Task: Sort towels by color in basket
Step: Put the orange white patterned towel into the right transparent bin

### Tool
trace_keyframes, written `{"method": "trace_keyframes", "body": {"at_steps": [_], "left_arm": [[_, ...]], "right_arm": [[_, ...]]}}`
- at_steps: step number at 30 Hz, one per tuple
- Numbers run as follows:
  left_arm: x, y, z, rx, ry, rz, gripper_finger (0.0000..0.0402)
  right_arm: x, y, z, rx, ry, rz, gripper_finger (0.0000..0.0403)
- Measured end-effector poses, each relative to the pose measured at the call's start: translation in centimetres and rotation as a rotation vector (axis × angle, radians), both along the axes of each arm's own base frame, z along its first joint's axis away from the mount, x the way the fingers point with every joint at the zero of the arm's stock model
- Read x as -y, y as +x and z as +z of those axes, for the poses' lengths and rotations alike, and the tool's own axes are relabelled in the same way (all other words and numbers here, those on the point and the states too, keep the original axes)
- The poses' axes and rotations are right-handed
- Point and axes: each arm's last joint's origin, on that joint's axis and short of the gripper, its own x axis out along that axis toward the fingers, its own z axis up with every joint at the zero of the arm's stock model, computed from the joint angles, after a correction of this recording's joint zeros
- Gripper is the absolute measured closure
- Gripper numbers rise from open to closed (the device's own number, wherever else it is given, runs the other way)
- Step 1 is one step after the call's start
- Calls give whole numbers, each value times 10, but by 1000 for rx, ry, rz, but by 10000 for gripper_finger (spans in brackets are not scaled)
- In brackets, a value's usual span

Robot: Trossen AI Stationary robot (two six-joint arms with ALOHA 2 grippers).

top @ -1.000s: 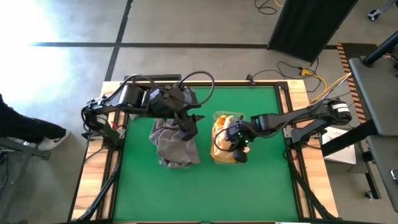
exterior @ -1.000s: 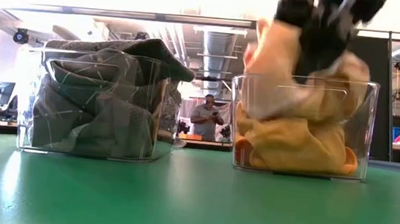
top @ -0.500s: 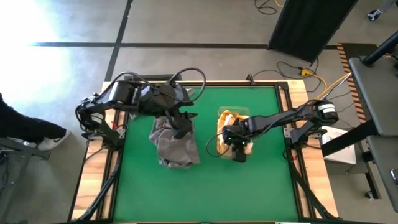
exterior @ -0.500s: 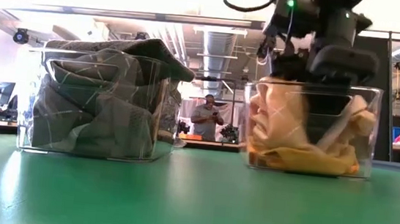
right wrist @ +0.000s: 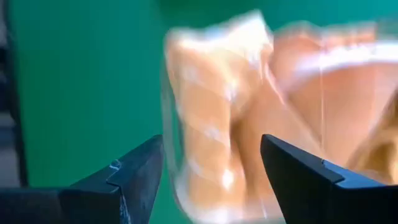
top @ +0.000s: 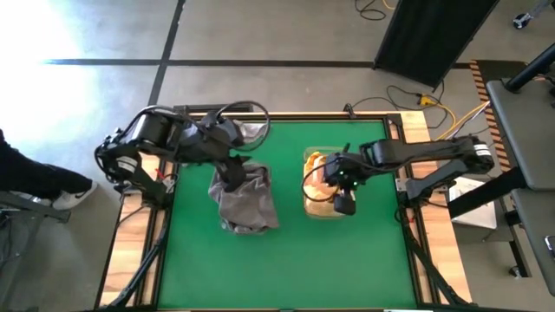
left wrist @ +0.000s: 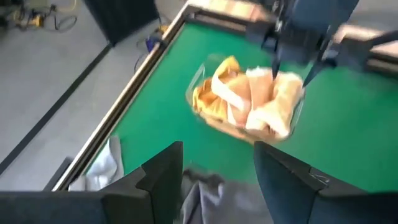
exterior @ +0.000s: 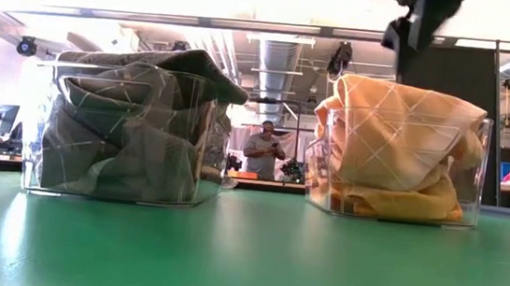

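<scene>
Green felt covers the table (top: 286,260), and two clear baskets stand on it side by side, well apart. Nearest the low camera, at about 10 o'clock, the left clear basket (exterior: 39,141) is packed above its rim with the grey towels (exterior: 130,122); at about 2 o'clock the right clear basket (exterior: 473,173) holds the mustard-yellow towels (exterior: 396,142), heaped just over the rim. From above, the grey towels (top: 243,198) lie left of table centre and the yellow ones (top: 318,178) right of it. Left gripper (left wrist: 217,180) hovers over the far edge of the grey pile, fingers spread, nothing between them (wrist view shows grey cloth below the gap). Right gripper (right wrist: 211,177) hangs above the yellow basket, jaws apart and released, clear of the cloth. Farther back, beyond the table, a person (exterior: 262,151) stands in the room.
</scene>
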Motion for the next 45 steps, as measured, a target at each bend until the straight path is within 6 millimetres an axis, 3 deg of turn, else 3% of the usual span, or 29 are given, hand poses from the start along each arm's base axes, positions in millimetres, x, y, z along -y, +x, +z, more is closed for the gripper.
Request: {"method": "trace_keyframes", "body": {"at_steps": [5, 13, 20, 24, 28, 33, 39, 45], "left_arm": [[5, -3, -7, -67, -22, 19, 221], [16, 2, -34, -172, -25, 15, 221], [18, -1, -84, -309, -64, 122, 221], [20, 1, -120, -334, -126, 137, 221], [23, 8, -155, -314, -199, 105, 221], [20, 16, -205, -407, -216, 121, 221], [17, 21, -266, -495, -287, 91, 221], [19, 14, -305, -617, -375, 67, 221]], "right_arm": [[-5, 8, 0, 153, 38, -5, 184], [-3, 27, -63, 63, -22, -50, 373], [1, 28, -131, -137, -89, -77, 390], [1, 32, -145, -192, -86, -70, 390], [-1, 36, -127, -160, -93, -42, 372], [-1, 37, -74, -27, -98, -29, 321], [1, 29, -27, 130, -94, -31, 260], [2, 18, -2, 215, -108, -83, 222]]}}
